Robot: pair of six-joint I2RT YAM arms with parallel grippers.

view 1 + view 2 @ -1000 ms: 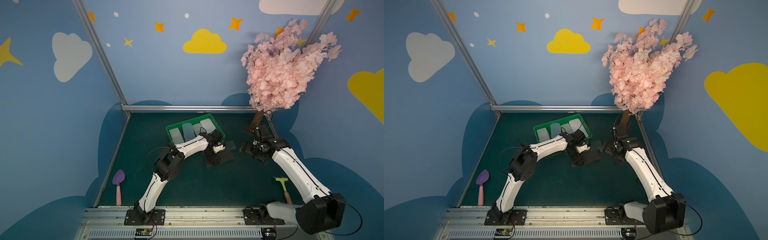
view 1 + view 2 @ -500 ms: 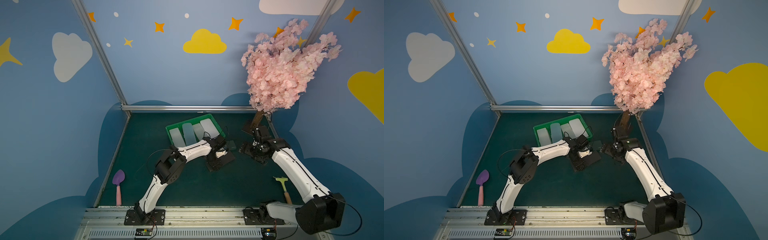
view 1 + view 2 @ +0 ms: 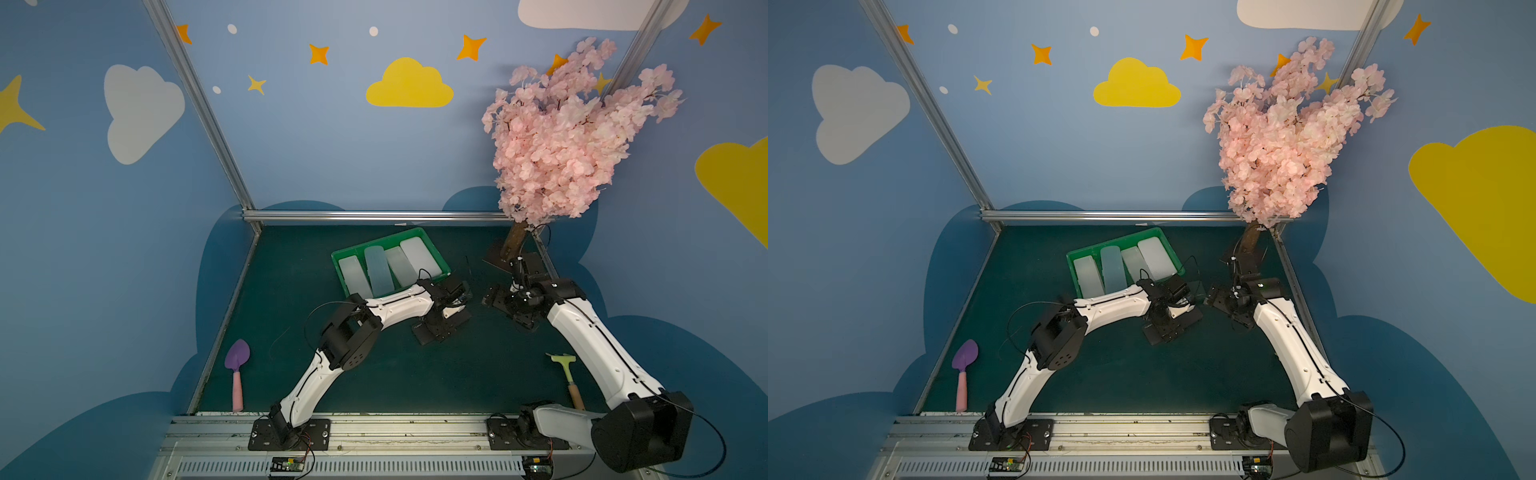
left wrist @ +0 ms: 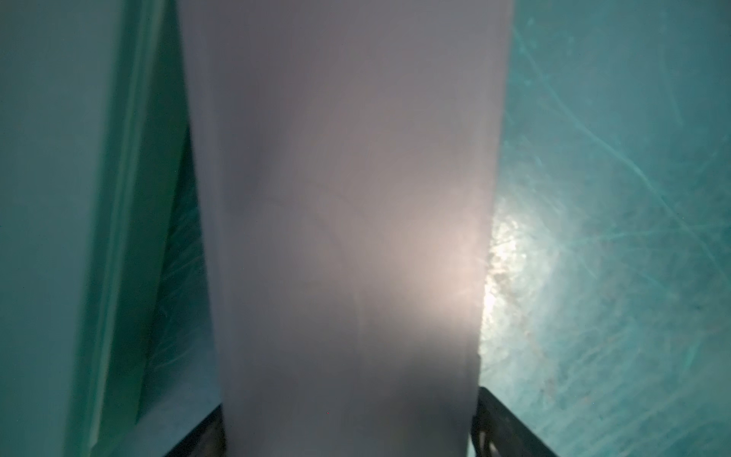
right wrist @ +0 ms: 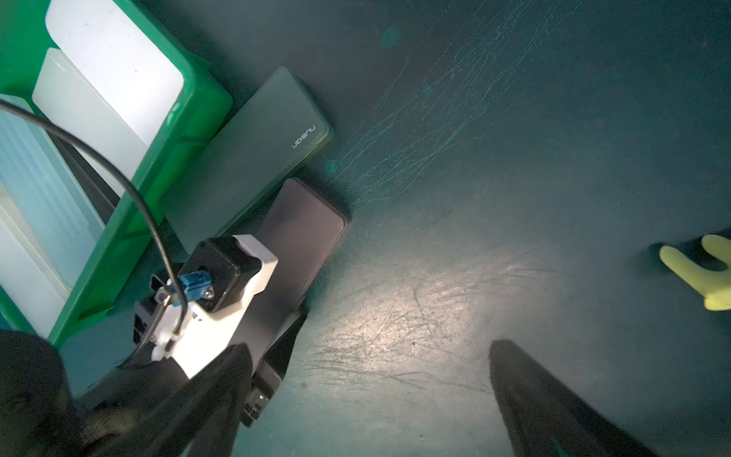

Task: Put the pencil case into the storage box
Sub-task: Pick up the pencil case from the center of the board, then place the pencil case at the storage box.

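A dark grey pencil case lies flat on the green table, just in front of the storage box. My left gripper reaches down over the case. In the left wrist view the case fills the space between the fingers, which stand close along both long sides. Blur hides whether they press on it. My right gripper hovers open and empty to the right. In its wrist view the dark case shows beside the box wall.
Several pale pencil cases lie inside the box. A frosted green case rests on the table against the box. A purple trowel lies at the front left and a yellow-green tool at the front right. A pink blossom tree stands at the back right.
My left arm swung away from the box toward the right and settled lower over the dark case, and its jaws narrowed a little. The right arm barely moved.
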